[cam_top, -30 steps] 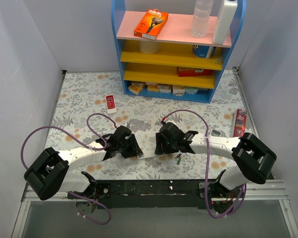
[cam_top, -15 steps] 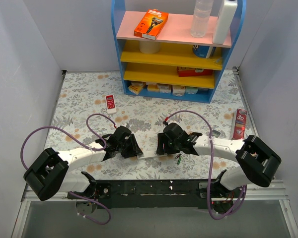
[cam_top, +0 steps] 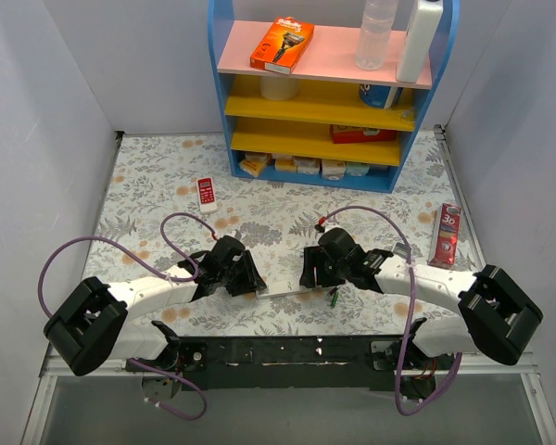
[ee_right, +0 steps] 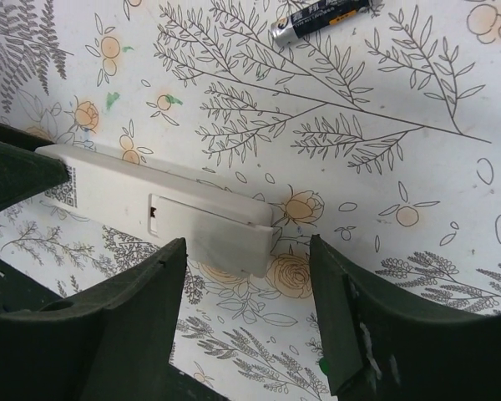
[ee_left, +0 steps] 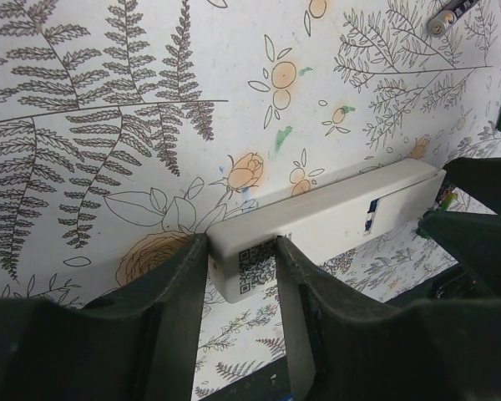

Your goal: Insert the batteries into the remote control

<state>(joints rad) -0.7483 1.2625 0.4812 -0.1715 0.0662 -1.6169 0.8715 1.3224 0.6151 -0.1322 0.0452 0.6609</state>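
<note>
The left gripper's (ee_left: pixel 238 249) jaws are clenched on the left end of the remote (ee_left: pixel 334 209), one finger at its short end, the other over its back face, just by the square code label. The remote is turned plain back up, with a small blue-marked slot partway along it.

The right gripper's (ee_right: pixel 246 255) jaws are released and spread wide. They straddle the remote's right end, which sits between the fingers with a clear gap on the one side. On the other side, the finger's tip is just beside the remote's edge; whether it touches cannot be told.

From above, the remote runs left to right between the two grippers, close to the near edge of the flower-printed tabletop (cam_top: pixel 157 185). Whether it rests on the tabletop or is held just off it cannot be told.

A dark battery (ee_right: pixel 321 17) lies on the tabletop, well apart from the remote and tilted against its line. A green battery (cam_top: pixel 334 298) lies just on the near side of the right gripper.

Farther out, a red-and-white remote (cam_top: pixel 205 192) lies towards the far left, near the foot of a blue shelf (cam_top: pixel 221 83) with yellow and pink boards at the far edge. A red tube (cam_top: pixel 447 230) lies at the right edge. A purple cable (cam_top: pixel 83 246) loops over the left arm.
</note>
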